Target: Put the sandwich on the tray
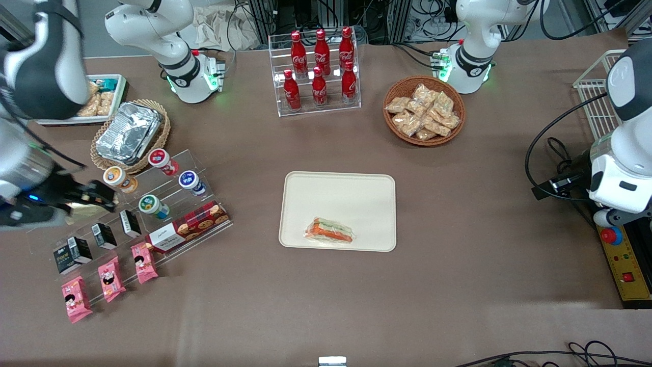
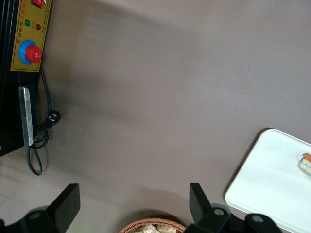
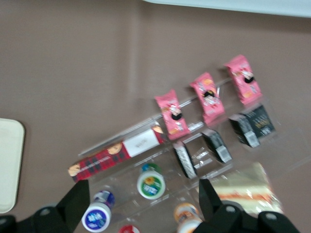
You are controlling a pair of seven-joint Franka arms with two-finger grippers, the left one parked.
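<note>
We see the gripper (image 1: 104, 199) above the snack rack (image 1: 133, 216), its fingers spread apart and holding nothing. The sandwich (image 1: 329, 231) lies on the tray (image 1: 351, 193). The red bottles (image 1: 319, 66) read Coca-Cola.

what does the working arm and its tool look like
The right arm has glossy white shells with black joint sections, and a small blue light glows near its wrist. Its base has a black band and green lights. The tool is black, with two blocky fingers set open. It is above the clear display stand, toward the working arm's end of the table.
</note>
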